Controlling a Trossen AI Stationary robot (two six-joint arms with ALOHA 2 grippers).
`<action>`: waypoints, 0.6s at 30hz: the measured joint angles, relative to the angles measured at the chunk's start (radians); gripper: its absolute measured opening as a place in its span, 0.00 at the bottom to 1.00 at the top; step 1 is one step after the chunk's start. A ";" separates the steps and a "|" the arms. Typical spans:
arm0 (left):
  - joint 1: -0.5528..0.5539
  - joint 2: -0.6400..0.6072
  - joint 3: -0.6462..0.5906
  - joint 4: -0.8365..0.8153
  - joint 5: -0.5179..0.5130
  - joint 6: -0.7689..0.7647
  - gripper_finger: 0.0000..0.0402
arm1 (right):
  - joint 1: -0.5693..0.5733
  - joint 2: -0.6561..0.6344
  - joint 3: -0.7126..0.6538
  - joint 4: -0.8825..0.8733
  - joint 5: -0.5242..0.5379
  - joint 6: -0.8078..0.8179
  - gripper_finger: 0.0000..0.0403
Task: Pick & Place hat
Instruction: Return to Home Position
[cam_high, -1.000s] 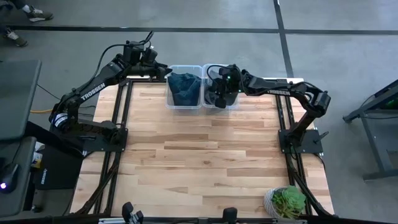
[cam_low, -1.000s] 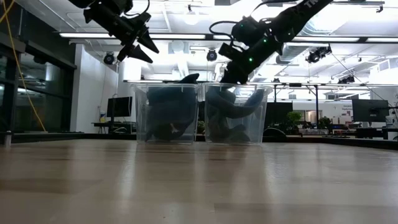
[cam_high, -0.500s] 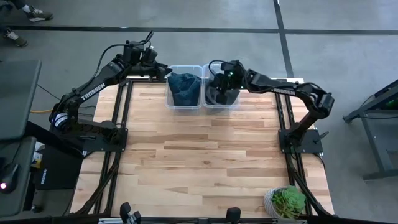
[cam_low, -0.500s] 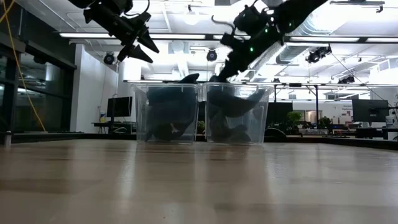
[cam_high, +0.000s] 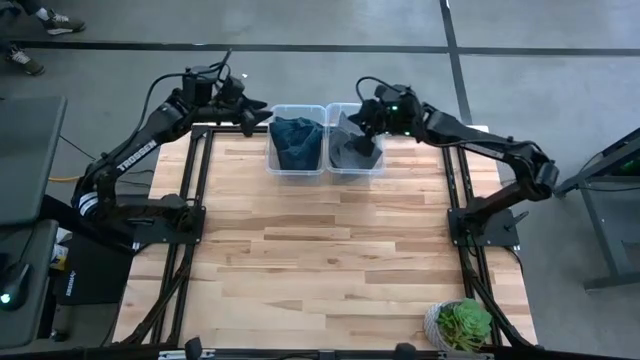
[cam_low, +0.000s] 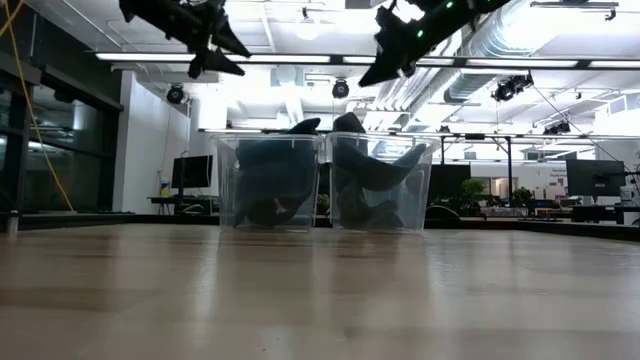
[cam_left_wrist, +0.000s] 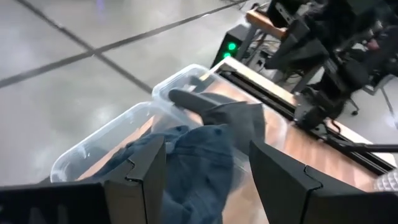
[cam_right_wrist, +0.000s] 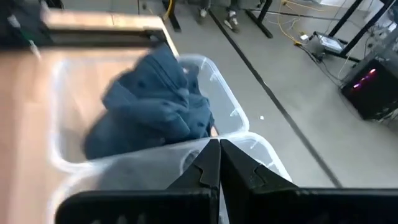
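**Caps binned, both arms up by the bins: mind the run home**

The two clear bins sit touching at 12 o'clock on the bench (cam_high: 320, 260). The blue cap (cam_high: 296, 138) lies in the left bin (cam_high: 270, 142). The gray caps (cam_high: 352, 152) fill the right bin (cam_high: 382, 152); I cannot count them from here. I see nothing else to pick on the boards, so I judge the sorting done and only the trip to rest left.

Left end effector (cam_high: 258, 113): fingers half open, empty, raised just off the left bin's 10 o'clock corner.
Right end effector (cam_high: 360, 122): fingers pressed together with nothing between them, raised over the right bin's 12 o'clock rim.

Risks as I read them:
- A cap peak stands above each rim in the low view. A low sweep by the right arm could hook the gray one and drag it out.
- The bins look light. A clip from the left arm's half-open fingers on that corner could shove both across the bench.
- Safer order: lift first, then swing.
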 joint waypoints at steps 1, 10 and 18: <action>0.000 -0.012 0.000 -0.002 0.008 0.010 0.48 | 0.000 -0.018 0.000 -0.011 -0.010 0.025 0.00; -0.001 -0.115 -0.056 -0.091 0.143 0.079 0.48 | 0.001 -0.228 -0.128 -0.062 -0.127 0.202 0.00; -0.194 -0.311 -0.406 0.215 0.051 -0.208 0.48 | 0.040 -0.500 -0.467 0.165 -0.128 0.417 0.00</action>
